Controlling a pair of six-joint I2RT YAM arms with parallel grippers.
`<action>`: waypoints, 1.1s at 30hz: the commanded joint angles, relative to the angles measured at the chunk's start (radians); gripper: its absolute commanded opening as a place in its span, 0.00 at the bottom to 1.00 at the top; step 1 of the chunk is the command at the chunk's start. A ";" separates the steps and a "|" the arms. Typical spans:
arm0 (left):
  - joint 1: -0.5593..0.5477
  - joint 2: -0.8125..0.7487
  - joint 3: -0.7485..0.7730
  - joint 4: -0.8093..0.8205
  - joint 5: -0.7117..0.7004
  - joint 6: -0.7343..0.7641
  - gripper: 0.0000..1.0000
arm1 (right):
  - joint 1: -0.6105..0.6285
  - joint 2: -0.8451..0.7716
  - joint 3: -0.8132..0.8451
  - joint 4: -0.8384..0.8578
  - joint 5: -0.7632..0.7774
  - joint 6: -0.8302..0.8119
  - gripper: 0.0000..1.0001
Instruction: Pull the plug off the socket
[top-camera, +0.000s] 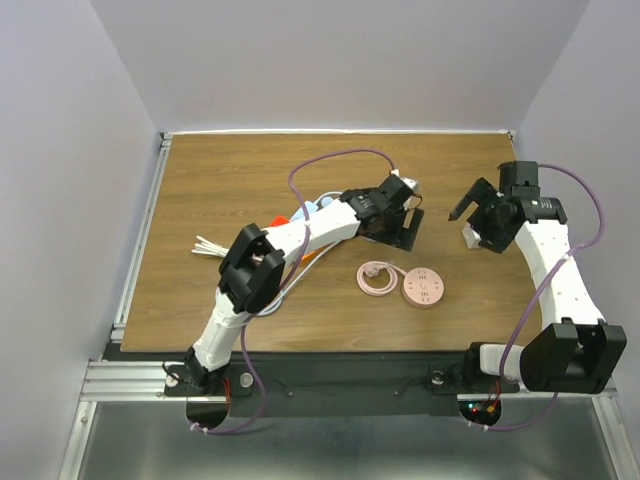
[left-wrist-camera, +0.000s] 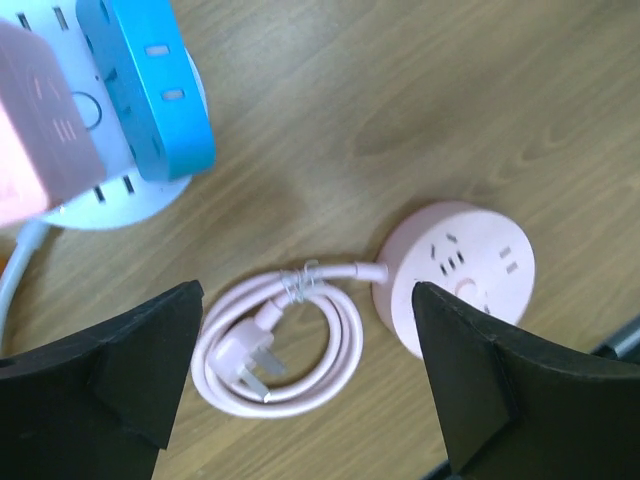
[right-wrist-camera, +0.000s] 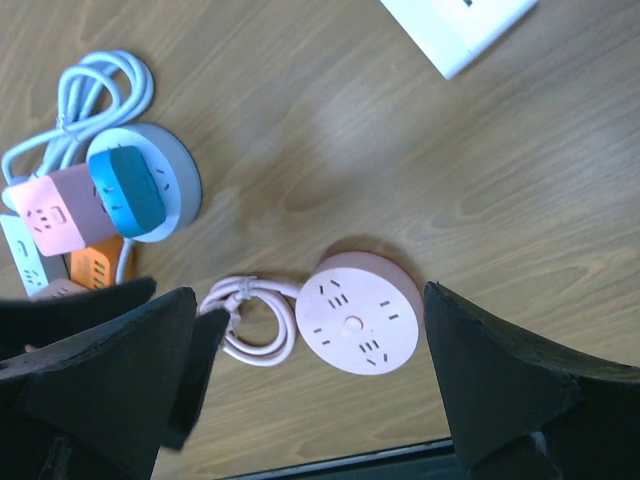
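A round white and pale-blue socket (right-wrist-camera: 172, 165) lies on the wooden table with a blue plug block (right-wrist-camera: 128, 190) and a pink one (right-wrist-camera: 45, 215) stuck in it, and an orange one (right-wrist-camera: 95, 265) beside it. In the left wrist view the blue block (left-wrist-camera: 150, 90) and the pink block (left-wrist-camera: 40, 130) sit at top left. In the top view this socket (top-camera: 318, 205) is mostly under the left arm. My left gripper (left-wrist-camera: 305, 390) is open and empty, above the table. My right gripper (right-wrist-camera: 300, 390) is open and empty, held high at the right (top-camera: 472, 205).
A round pink socket (top-camera: 424, 287) with nothing plugged in lies mid-table, its coiled pink cord and loose plug (left-wrist-camera: 280, 340) beside it. A white flat box (right-wrist-camera: 460, 30) lies under the right gripper. White strips (top-camera: 208, 247) lie at the left.
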 joint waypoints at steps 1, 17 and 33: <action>0.013 0.075 0.176 -0.142 -0.054 -0.066 0.95 | 0.009 -0.037 -0.016 -0.014 -0.025 -0.016 1.00; -0.070 0.054 0.194 -0.259 -0.178 -0.912 0.96 | 0.009 -0.015 0.010 -0.019 -0.046 -0.029 1.00; -0.088 0.112 0.124 -0.268 -0.170 -1.080 0.96 | 0.034 -0.023 -0.003 -0.005 -0.080 -0.036 1.00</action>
